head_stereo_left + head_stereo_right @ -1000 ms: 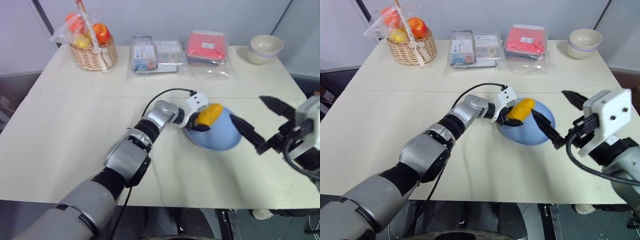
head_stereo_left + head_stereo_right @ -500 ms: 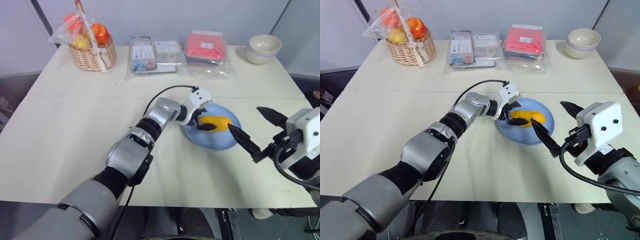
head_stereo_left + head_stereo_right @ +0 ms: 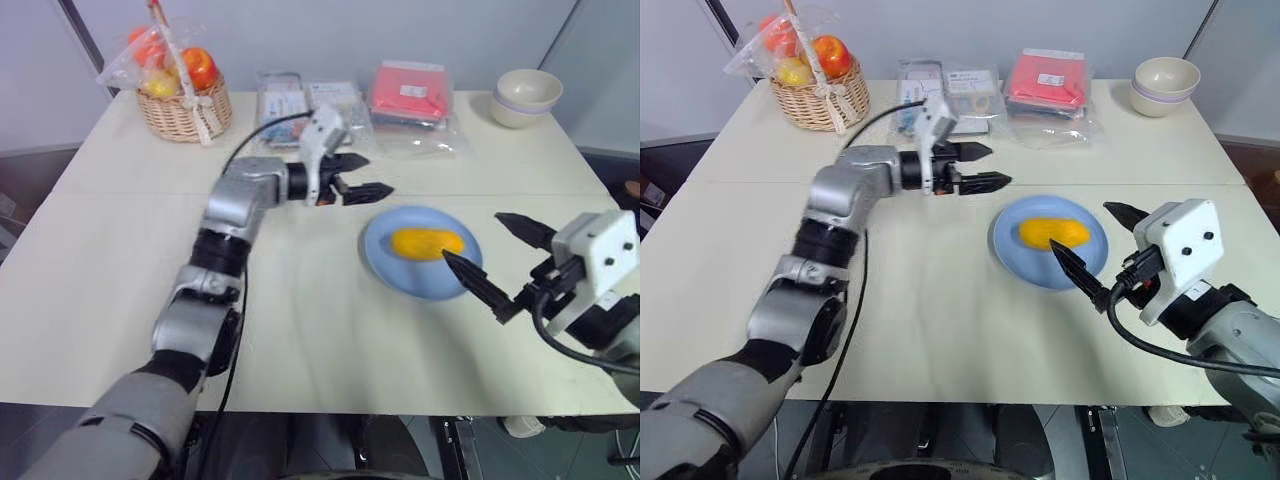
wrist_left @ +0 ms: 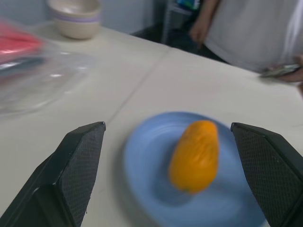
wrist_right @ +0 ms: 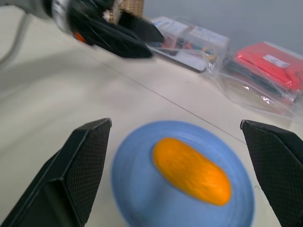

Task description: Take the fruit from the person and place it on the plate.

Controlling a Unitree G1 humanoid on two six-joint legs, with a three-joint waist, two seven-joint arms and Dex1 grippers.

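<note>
on the worktop (image 3: 120, 260) the plate (image 3: 385, 262) lies right of centre, and the fruit (image 3: 427, 243) rests in its middle, long axis running left to right across the head views, clear of both tools. by the look of it the placing is done, so the coming move turns on clearance: the left tool (image 3: 362, 176) hangs released and empty up and to the left of the plate, well apart from the fruit, fingers pointing toward it, so backing off needs no path over the plate. the right tool (image 3: 497, 260), also spread wide and empty, is the nearer one, with one finger reaching over the plate's near rim just beside the fruit. the person (image 4: 246, 28) is cut off at the worktop's right edge; i cannot tell what the hand there holds.
</note>
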